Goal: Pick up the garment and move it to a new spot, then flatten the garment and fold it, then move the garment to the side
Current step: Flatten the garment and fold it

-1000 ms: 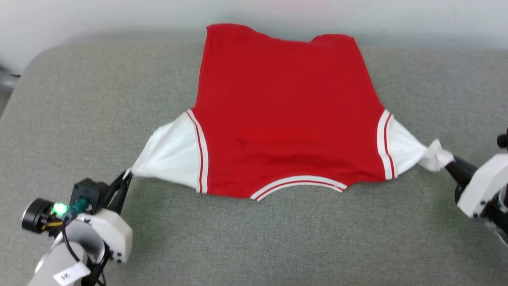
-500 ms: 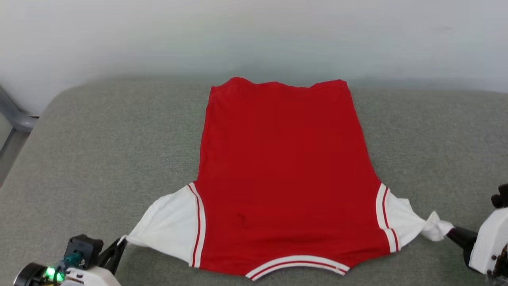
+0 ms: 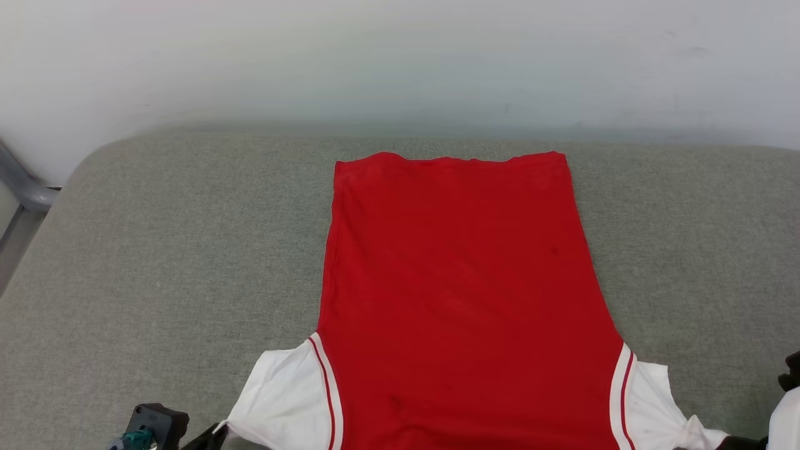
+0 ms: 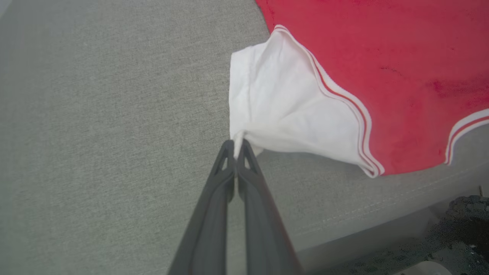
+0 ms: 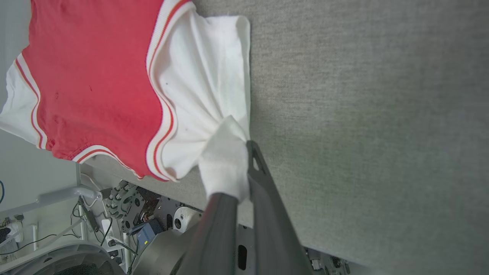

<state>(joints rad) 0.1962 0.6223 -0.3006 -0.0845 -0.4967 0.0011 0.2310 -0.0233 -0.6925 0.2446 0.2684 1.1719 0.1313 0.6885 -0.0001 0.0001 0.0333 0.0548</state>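
Dark fingers of the left gripper (image 4: 237, 147) are pressed fully together on the outer corner of the white left sleeve (image 4: 275, 110), and a thin pinch of cloth is held between the tips. In the head view this gripper is located at the near edge, toward 7 o'clock. The right gripper (image 5: 246, 164) is likewise closed. A bunched wad of the white right sleeve (image 5: 198, 88) is clamped between its fingers, one finger being partly covered by the cloth. It is located toward 5 o'clock in the head view. Each sleeve is drawn outward from the body, toward 8 o'clock and 4 o'clock respectively. The garment (image 3: 456, 300) is laid flat on the grey woven surface (image 3: 156, 250) with a plain red side up. Its neck end is placed nearest the robot, at 6 o'clock. The striped neck trim (image 4: 466, 126) is seen in the left wrist view, close to the near edge of the surface. White-and-red striped trim is also found along both sleeve seams. A few small dark specks are visible on the red cloth. The straight hem (image 3: 450, 156) is positioned farthest away, at 12 o'clock. Beyond the hem a strip of bare grey surface is followed by a pale wall (image 3: 400, 62). A grey metal tube (image 3: 25, 187) is seen at 10 o'clock, beside the rounded far corner of the surface.
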